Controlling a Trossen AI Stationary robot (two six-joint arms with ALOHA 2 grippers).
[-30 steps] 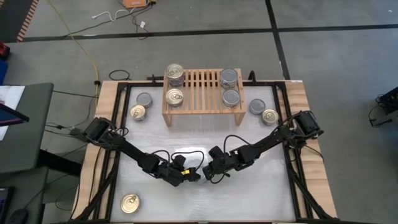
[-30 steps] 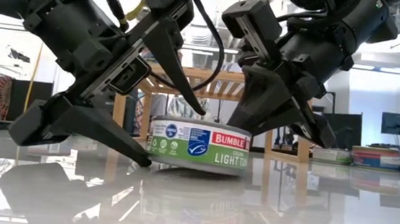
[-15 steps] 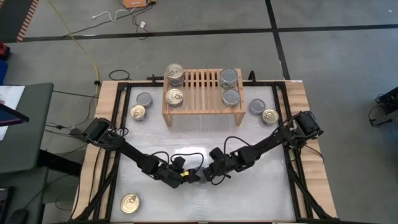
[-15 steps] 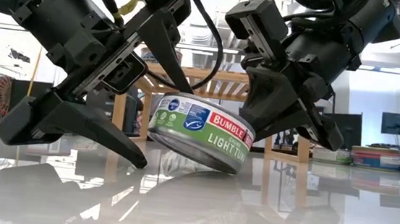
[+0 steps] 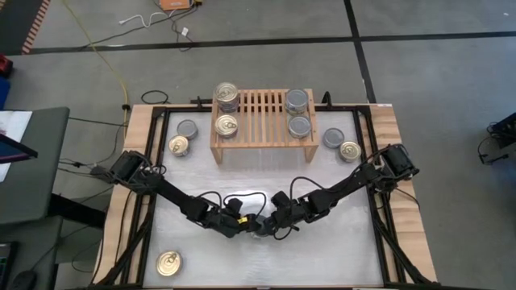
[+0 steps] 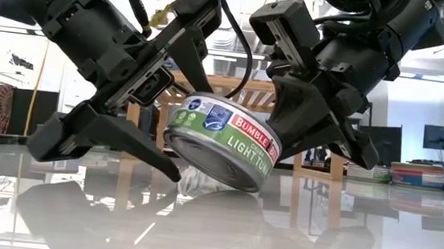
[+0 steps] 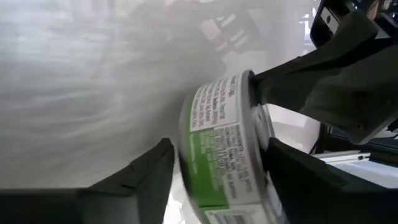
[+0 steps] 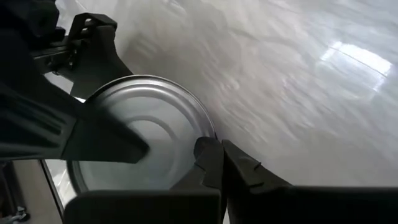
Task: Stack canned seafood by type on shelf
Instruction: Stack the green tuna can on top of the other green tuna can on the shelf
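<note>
A green-labelled tuna can [image 6: 224,145] with a plain silver top [image 8: 140,137] stands tilted on the table's near middle, between both grippers. My left gripper [image 7: 219,144] is open, with one finger on each side of the can's two flat faces. My right gripper [image 8: 214,152] is shut at the can's rim. The light-wood shelf [image 5: 262,121] stands at the far middle. On its slats are gold-topped cans [image 5: 226,95] at the left and silver-topped cans [image 5: 297,101] at the right. My left gripper comes slanting down from the table's left. Its lower finger [image 6: 135,149] lies under the raised edge of the can's underside [image 6: 172,143]. The other finger stands over the top face; I cannot tell whether it touches. My right gripper sets its shut fingertips [image 8: 210,155] against the rim of the can's silver top face [image 8: 200,127], slanting down from the table's right. The can is tilted, its left side up and its lowest edge [image 6: 249,187] on the table.
Loose cans lie on the table: a silver [image 5: 187,128] and a gold one [image 5: 178,145] left of the shelf, a silver [image 5: 333,137] and a gold one [image 5: 349,151] right of it, and a gold one [image 5: 168,263] at the near left corner.
The tuna can, flat on the table a second ago, has tipped: its left side has risen while its right lower edge stays down. My left gripper has gone a little toward the table's right, and its lower finger has gone in under the can.
</note>
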